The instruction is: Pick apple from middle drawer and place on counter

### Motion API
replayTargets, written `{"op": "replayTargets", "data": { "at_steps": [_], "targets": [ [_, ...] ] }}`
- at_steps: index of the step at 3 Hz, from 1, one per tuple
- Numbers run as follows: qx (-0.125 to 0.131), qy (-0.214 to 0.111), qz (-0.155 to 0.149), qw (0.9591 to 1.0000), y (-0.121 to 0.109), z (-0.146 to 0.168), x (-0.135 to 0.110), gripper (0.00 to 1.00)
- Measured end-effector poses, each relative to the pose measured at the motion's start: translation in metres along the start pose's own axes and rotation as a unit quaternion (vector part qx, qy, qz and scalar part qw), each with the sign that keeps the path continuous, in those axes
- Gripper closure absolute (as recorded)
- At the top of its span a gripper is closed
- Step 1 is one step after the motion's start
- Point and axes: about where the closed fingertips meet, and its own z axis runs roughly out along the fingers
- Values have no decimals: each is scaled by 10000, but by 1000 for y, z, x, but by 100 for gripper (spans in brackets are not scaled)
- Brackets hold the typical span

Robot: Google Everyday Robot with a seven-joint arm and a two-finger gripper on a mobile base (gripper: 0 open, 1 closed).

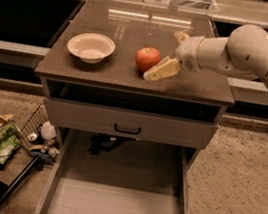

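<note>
You see the apple [147, 59] sitting on the counter [94, 72], approx ctr-front, R of the white bowl [91, 46]. Gripper [172, 53] is spread open just R of apple, w/ lower finger [163, 69] next to it. Middle drawer [112, 212] is open below.

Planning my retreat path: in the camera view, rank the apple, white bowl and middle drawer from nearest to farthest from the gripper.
1. Apple, just left of the open gripper, on the counter.
2. White bowl, farther left.
3. Middle drawer, pulled out below.
</note>
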Motion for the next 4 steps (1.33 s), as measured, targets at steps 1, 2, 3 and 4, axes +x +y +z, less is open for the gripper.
{"op": "replayTargets", "data": {
  "at_steps": [1, 2, 3, 4],
  "targets": [
    [357, -695, 375, 9962, -16, -61, -39, 0],
    [1078, -1155, 779, 9844, -25, -147, -72, 0],
    [2147, -1075, 971, 9659, -11, -230, -86, 0],
    [3315, -432, 1123, 9358, 6, -301, -66, 0]
  ]
}}
